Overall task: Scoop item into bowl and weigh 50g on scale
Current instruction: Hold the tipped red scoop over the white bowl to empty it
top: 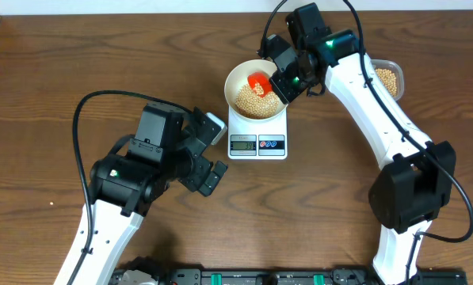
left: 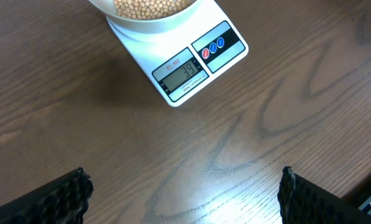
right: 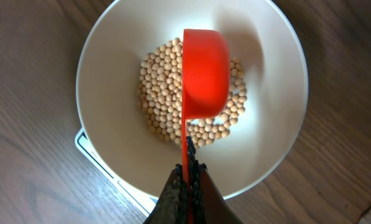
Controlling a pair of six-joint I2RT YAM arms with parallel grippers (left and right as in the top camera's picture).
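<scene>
Over on the right, the right hand (right: pixel 188 186) is clamped tight on the thin handle of a small red plastic scoop (right: pixel 205 74), fingers together around it with the handle seen edge-on. The scoop hangs over the middle of the round plain white bowl (right: pixel 278 124), rolled onto its side so its smooth rounded back faces the wrist camera. Under it, the small round tan-beige beans (right: pixel 160 93) lie heaped in a low pile across the bottom of the bowl, the white walls bare around them. From overhead, that bowl sits squarely on the small white rectangular digital kitchen scale (top: pixel 257 131), covering the far part of its platform, with the display and buttons poking out on the near side. The left wrist view catches the grey LCD display (left: pixel 184 71) showing digits that read 39, and beside it the round red and blue buttons (left: pixel 213 46). More of the same beans sit in a clear rounded plastic tub (top: pixel 388 77) just beyond the right arm, apart from the scale. The left hand (left: pixel 182 193) hovers above the brown wood-grain table (top: pixel 62 63), near the scale's left front corner, its black ridged fingers (left: pixel 61 199) spread wide apart with only bare wood between them.
</scene>
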